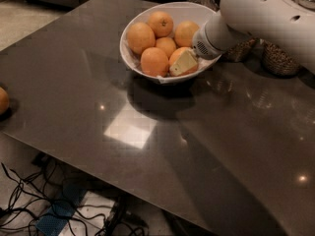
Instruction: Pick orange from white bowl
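Observation:
The white bowl [132,58] stands at the back of the dark table [147,146] and holds several oranges. My gripper [183,62] reaches into the bowl from the right on a white arm [256,14]. Its cream-coloured tip lies against the orange [178,53] at the front right of the bowl and covers part of it. Another large orange [154,61] lies just left of it. A smaller orange [166,46] sits in the middle. The orange at the back [161,23] shows a dark stem dimple.
A lone orange [2,101] lies at the table's left edge. Round woven-looking containers [278,58] stand behind the arm at the back right. Cables [29,200] lie on the floor below the table's front edge.

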Motion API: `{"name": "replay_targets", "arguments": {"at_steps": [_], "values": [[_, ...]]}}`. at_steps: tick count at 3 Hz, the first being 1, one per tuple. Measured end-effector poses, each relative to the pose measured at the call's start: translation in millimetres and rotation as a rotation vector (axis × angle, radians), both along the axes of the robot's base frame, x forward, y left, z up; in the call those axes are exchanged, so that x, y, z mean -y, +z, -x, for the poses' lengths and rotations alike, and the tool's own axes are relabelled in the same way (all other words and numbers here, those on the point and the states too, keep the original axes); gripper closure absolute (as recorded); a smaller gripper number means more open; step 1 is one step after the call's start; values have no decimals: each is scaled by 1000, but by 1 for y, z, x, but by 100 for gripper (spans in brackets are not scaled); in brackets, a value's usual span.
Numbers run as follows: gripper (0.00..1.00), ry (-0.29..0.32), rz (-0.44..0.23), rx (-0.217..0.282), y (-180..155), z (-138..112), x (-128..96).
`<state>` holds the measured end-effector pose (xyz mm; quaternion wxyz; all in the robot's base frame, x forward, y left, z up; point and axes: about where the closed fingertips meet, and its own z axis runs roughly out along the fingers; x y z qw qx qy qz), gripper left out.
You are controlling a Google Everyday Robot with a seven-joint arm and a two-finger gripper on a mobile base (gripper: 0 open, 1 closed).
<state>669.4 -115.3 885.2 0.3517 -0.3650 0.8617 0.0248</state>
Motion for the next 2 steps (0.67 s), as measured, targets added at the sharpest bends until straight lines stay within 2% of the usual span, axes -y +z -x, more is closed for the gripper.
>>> {"name": "replay_targets", "arguments": {"at_steps": [2], "values": [[21,-2,1,-43,-23,-9,-6]]}}
